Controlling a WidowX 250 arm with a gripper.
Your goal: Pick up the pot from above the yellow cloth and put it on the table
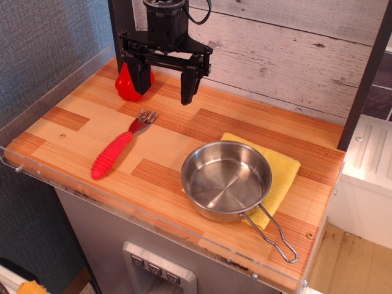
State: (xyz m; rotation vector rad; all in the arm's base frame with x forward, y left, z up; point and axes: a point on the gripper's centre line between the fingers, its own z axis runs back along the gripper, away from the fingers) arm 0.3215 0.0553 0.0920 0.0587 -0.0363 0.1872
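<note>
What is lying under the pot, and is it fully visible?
The pot sits on the yellow cloth, on the table. Only the cloth's right and back parts show; the part beneath the pot is covered.

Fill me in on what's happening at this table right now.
Nothing is being handled yet. The gripper hangs open and empty over the back of the table, beside a red object. The pot sits on the yellow cloth at the front right, handle pointing toward the front edge. A red-handled fork lies to its left.
</note>
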